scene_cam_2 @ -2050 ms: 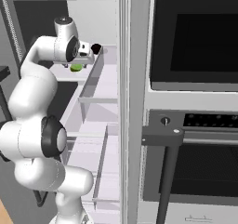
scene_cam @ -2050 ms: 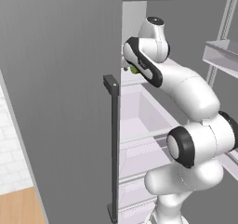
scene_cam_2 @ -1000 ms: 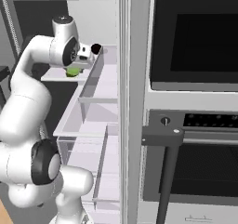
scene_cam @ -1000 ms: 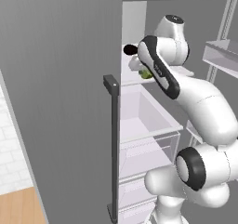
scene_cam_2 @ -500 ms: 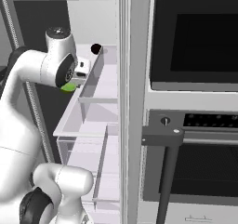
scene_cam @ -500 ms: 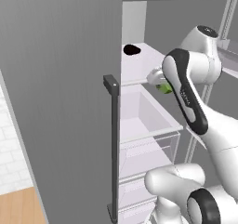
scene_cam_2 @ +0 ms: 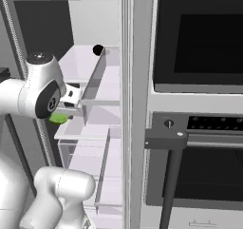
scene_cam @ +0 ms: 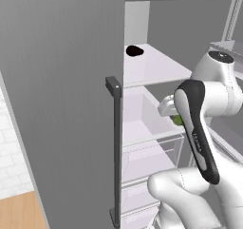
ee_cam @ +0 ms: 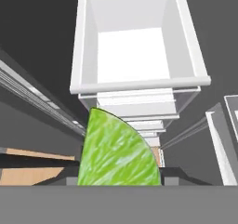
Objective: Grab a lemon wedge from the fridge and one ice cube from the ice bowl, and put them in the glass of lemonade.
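My gripper (scene_cam_2: pixel 65 114) is shut on the lemon wedge (scene_cam_2: pixel 58 118), a small yellow-green piece held just outside the open fridge (scene_cam: pixel 61 81). In the left base view the lemon wedge (scene_cam: pixel 177 120) peeks out beside the forearm, in front of the fridge's upper drawer (scene_cam: pixel 142 128). In the hand view the lemon wedge (ee_cam: pixel 116 151) looms large between the fingertips, above an open white drawer (ee_cam: pixel 139 86). The ice bowl and the glass of lemonade are out of view.
A small black lump (scene_cam: pixel 135 51) lies on the white fridge shelf (scene_cam: pixel 156 69). The open fridge door carries a long dark bar handle (scene_cam: pixel 115 147) at the left. A dark built-in oven (scene_cam_2: pixel 199 104) with a bar handle (scene_cam_2: pixel 171 176) stands to the right of the fridge.
The arm has drawn back out of the fridge shelf area and lowered, carrying the lemon wedge away from the black lump. The grip has stayed the same.
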Robot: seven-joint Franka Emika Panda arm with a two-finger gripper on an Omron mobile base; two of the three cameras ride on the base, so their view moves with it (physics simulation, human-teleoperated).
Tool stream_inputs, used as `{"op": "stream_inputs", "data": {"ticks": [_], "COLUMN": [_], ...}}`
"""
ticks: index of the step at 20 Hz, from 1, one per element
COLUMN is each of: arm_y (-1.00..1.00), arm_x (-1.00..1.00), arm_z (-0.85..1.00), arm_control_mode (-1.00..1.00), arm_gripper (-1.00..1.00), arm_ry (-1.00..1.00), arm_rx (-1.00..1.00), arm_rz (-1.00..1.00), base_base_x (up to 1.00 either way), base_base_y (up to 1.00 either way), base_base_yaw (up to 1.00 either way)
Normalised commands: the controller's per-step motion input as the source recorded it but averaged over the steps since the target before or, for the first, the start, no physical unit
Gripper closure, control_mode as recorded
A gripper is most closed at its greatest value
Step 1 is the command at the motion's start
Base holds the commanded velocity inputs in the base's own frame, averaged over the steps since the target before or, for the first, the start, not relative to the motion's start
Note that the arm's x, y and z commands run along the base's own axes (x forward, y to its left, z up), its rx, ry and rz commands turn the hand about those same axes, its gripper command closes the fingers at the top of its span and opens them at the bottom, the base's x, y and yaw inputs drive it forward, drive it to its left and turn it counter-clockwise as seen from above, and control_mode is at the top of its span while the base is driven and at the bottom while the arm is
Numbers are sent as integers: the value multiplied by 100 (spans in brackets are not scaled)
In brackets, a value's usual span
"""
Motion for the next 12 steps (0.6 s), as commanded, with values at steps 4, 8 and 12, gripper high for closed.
{"op": "stream_inputs", "data": {"ticks": [4,8,12], "arm_y": [1,0,0], "arm_x": [-71,-30,-9], "arm_z": [-28,-9,0], "arm_control_mode": [-100,-100,-100], "arm_gripper": [100,100,100], "arm_ry": [13,5,0], "arm_rx": [0,0,0], "arm_rz": [-14,-3,0], "base_base_x": [0,0,0], "base_base_y": [0,0,0], "base_base_yaw": [0,0,0]}}
